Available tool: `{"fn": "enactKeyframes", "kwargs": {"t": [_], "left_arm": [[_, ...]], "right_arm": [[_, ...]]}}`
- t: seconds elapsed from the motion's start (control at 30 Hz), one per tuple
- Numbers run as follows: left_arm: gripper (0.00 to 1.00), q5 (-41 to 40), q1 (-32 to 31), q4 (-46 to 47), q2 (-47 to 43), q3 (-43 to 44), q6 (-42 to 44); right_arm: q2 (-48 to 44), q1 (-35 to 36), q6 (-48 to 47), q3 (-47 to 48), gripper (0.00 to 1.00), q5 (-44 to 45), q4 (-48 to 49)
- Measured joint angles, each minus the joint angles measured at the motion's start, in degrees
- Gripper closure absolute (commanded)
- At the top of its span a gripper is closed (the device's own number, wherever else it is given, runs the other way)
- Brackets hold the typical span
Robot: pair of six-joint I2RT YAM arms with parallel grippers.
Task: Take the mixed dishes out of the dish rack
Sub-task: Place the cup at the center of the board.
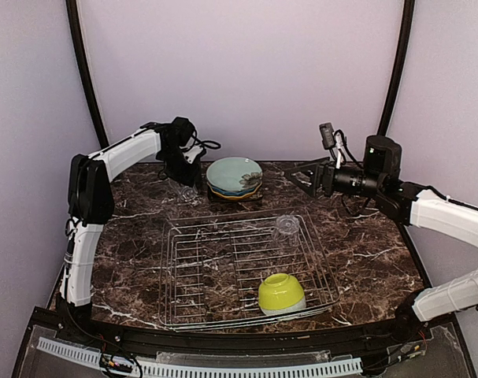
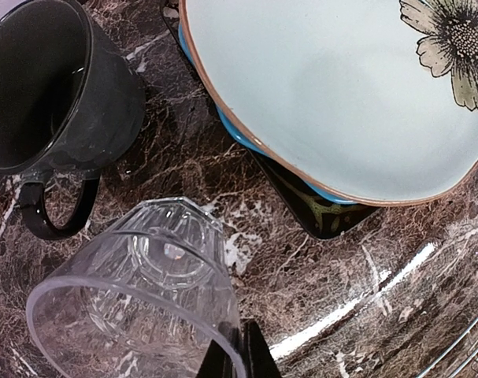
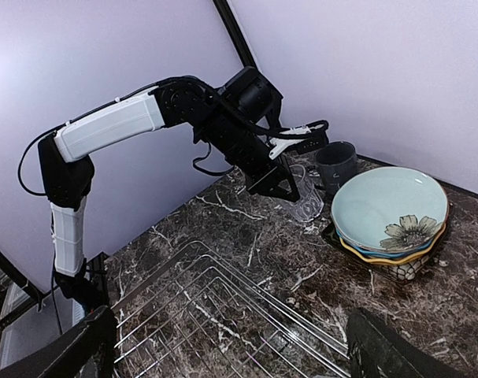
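Observation:
My left gripper [image 2: 235, 356] is shut on the rim of a clear glass [image 2: 144, 291], one finger inside and one outside. The glass [image 1: 186, 191] hangs tilted low over the marble behind the dish rack [image 1: 246, 268]; I cannot tell if it touches. Beside it stand a dark grey mug [image 2: 53, 94] and a plate stack [image 1: 234, 177] with the pale teal floral plate [image 2: 333, 87] on top. A lime-green bowl [image 1: 281, 293] and a second clear glass [image 1: 286, 226] are in the rack. My right gripper [image 1: 301, 175] hovers open and empty right of the plates.
A black square plate [image 2: 321, 214] lies at the bottom of the stack. The rack's wire corner [image 3: 215, 307] is below the right gripper. Purple walls close off the back and sides. Dark marble table [image 1: 364, 252] lies bare right of the rack.

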Motion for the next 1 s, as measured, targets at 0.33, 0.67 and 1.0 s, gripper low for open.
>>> {"fn": "enactKeyframes", "kwargs": {"t": [0.33,0.67,1.0], "left_arm": [[0.90,-0.17,-0.61,0.26,0.15,0.59,1.70],[0.73,1.25,-0.76,1.09,1.73,3.19,2.27],[0.54,1.53,-1.84,0.87,1.81,6.78,2.75]], "right_arm": [[1.95,-0.22,0.76,0.04,0.01,-0.87,0.04],[2.12,-0.24,1.20,0.87,0.01,-1.29,0.26],[2.12,-0.24,1.18,0.92,0.01,-1.33,0.15]]}}
